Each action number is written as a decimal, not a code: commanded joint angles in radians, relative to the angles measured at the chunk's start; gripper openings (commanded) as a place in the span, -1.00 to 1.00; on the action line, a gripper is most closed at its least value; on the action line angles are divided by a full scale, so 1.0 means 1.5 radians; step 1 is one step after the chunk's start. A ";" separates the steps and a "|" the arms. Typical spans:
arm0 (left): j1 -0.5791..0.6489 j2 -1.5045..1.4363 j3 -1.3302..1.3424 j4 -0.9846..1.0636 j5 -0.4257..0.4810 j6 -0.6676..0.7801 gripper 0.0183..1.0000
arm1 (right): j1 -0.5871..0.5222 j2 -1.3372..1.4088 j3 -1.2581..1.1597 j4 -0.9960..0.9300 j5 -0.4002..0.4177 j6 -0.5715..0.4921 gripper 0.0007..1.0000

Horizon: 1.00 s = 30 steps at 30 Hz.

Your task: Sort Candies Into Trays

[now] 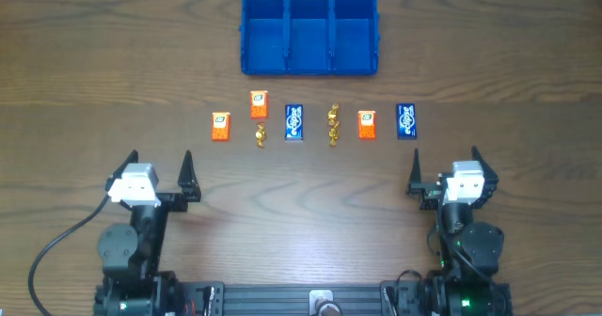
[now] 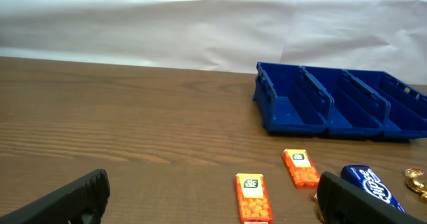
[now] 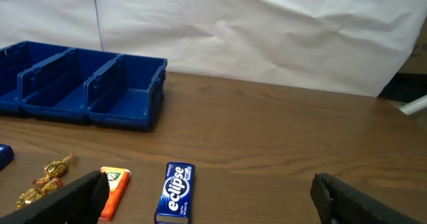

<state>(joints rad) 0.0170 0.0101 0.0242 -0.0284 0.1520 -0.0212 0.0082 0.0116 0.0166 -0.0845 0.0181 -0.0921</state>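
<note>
Candies [image 1: 294,121] lie ahead of left end effector [image 1: 160,158] and right end effector [image 1: 445,156].

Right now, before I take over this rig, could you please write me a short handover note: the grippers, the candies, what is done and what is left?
Grippers: the left gripper is open and empty; the right gripper is open and empty.
Things: the blue tray has three compartments, all empty. In a loose row between it and the grippers lie three orange boxes, two blue packs and three gold-wrapped candies.
Done: nothing is sorted yet.
Left: all eight candies still have to go into the tray.
</note>
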 commanded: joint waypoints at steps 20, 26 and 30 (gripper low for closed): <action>-0.005 0.031 0.070 -0.085 0.017 -0.013 1.00 | -0.003 -0.005 -0.005 0.001 -0.004 -0.007 1.00; -0.021 0.319 0.452 -0.278 0.017 -0.014 1.00 | -0.003 -0.005 -0.005 0.001 -0.004 -0.007 1.00; -0.021 0.533 0.683 -0.414 0.017 -0.022 1.00 | -0.003 -0.005 -0.005 0.001 -0.004 -0.007 1.00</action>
<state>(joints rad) -0.0116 0.6041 0.8490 -0.5598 0.1600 -0.0338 0.0082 0.0116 0.0162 -0.0841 0.0177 -0.0921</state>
